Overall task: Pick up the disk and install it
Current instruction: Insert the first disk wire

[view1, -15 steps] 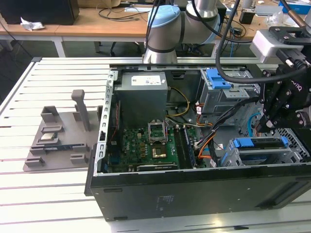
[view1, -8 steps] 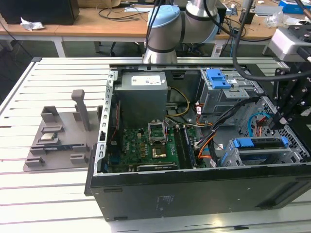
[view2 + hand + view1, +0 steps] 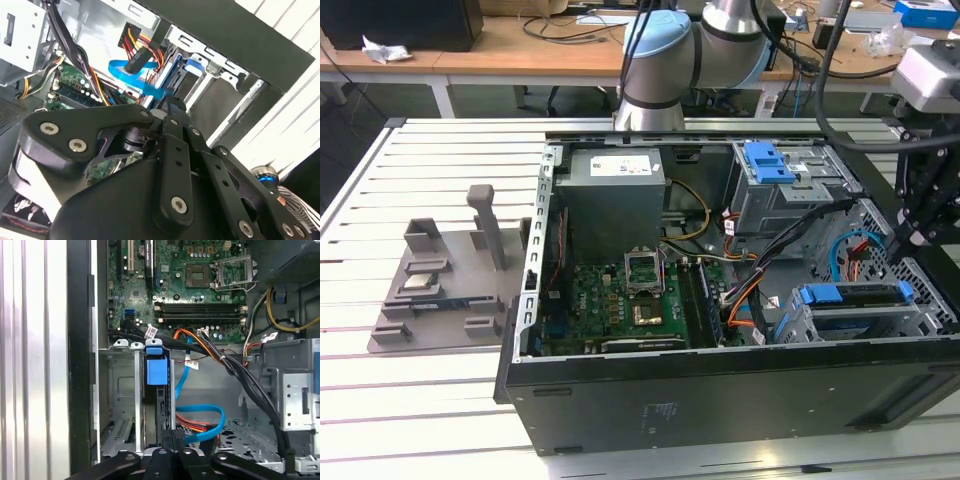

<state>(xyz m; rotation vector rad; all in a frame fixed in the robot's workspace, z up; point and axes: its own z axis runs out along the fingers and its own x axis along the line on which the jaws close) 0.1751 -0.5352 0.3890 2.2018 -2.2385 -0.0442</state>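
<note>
Item: open tower computer case (image 3: pixel 720 400), lying on its side on the slatted desk (image 3: pixel 420 420).

Disk (image 3: pixel 855 297): we find it seated in the drive cage at the case's front corner, on the exterior view's right, blue carrier rail uppermost; the first wrist view shows its blue tab (image 3: pixel 156 371) between the cage's metal walls.

Jaws (image 3: pixel 172 436): drawn together, fingertips just over the disk's edge, holding nothing we can make out.

Handling, in our judgement: rigid, fairly heavy, shock-sensitive. Best taken by the plastic rails, clear of the blue data cable (image 3: pixel 200 415) nearby.
</note>
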